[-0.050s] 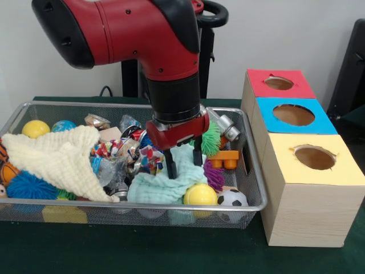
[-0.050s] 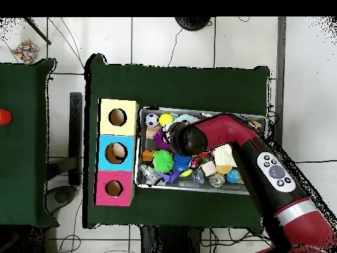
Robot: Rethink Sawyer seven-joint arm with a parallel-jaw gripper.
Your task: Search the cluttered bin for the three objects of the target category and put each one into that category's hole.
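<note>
Bin of silver wire mesh fills the lower left and centre of the front view, standing on the green desk, and it is packed with clutter. Just right of it in that view stands a wooden box with three round holes in its top: a yellow panel nearest the bottom of the frame, a blue panel in the middle and a red panel toward the top. In the overhead view the same box sits left of the bin, touching or almost touching its side.

The red and black arm comes down from the upper left of the front view over the middle of the bin. Its end effector hangs with two dark fingers spread apart, their tips at or just above a pale mint cloth; nothing is between them.

Inside the bin, a cream knitted cloth covers the left part. A blue spiky ball lies at its lower left edge, and a green spiky ball shows just right of the end effector. A yellow ball rests against the front wall beside a small football. An orange toy block lies near the right wall, and crumpled wrappers fill the centre.
</note>
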